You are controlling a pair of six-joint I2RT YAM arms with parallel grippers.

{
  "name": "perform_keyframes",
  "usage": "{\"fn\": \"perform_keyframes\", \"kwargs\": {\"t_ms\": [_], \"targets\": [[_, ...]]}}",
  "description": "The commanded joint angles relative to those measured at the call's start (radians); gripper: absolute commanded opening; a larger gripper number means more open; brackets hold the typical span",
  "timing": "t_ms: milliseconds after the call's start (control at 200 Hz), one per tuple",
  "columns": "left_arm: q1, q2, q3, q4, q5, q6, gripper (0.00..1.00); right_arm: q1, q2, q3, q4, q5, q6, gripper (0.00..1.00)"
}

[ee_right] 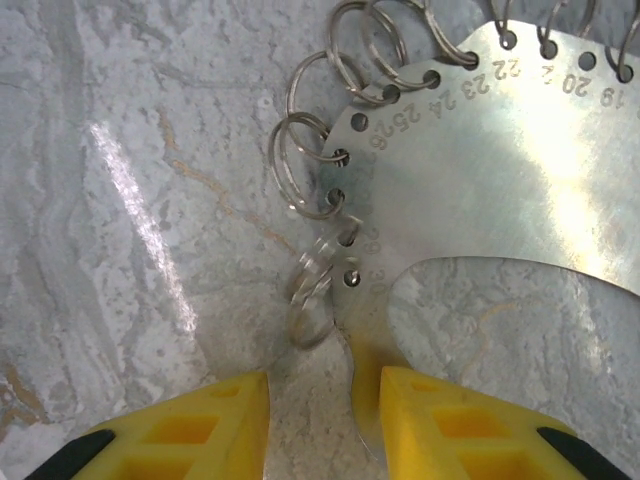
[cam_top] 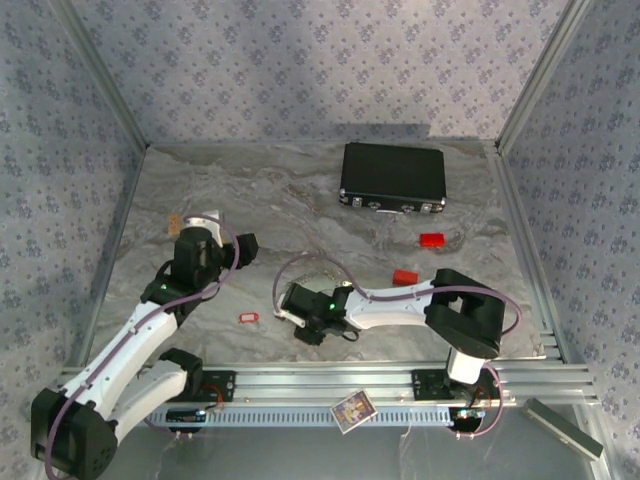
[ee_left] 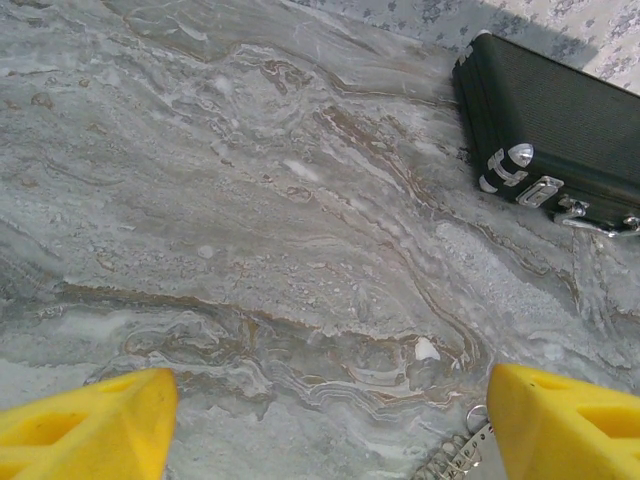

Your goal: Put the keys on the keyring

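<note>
Left gripper (ee_left: 328, 400) hangs wide open and empty over the marble table (ee_left: 250, 200). Red-tagged key (cam_top: 248, 317) lies near the right gripper (ee_right: 322, 380), to its left. That gripper's jaws stand narrow, straddling the edge strip of the keyring (ee_right: 520, 170), a numbered plate with split rings. Black case (cam_top: 392, 178) sits well beyond.

Your left gripper (ee_left: 330, 425) is spread wide above the marbled table (ee_left: 250, 200). You can see its yellow fingertips (ee_left: 90, 425) at the near left and near right, with nothing between them. Just beside the right fingertip lies the edge of the metal keyring with its split rings, cut off by the near edge. At the far right sits a closed black case (ee_left: 560, 120) with silver corners and latches.
</note>
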Motion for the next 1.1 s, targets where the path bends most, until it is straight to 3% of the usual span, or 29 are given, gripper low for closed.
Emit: {"fn": "perform_keyframes", "kwargs": {"t_ms": [0,335,610,1094], "targets": [[0.007,-0.023,-0.015,-0.015,-0.016,-0.013,0.8,0.007,0.023,0.0,0.017,0.023,-0.05,0.35],[0.006,-0.023,-0.014,-0.013,-0.018,-0.02,0.8,0.0,0.011,-0.015,0.056,-0.034,-0.07,0.34],[0.007,-0.021,-0.02,-0.007,-0.021,-0.017,0.8,-0.055,-0.067,-0.086,0.119,-0.086,0.038,0.33],[0.007,-0.022,-0.025,-0.001,-0.024,-0.013,0.8,-0.102,-0.092,-0.114,0.152,-0.21,0.09,0.32]]}}
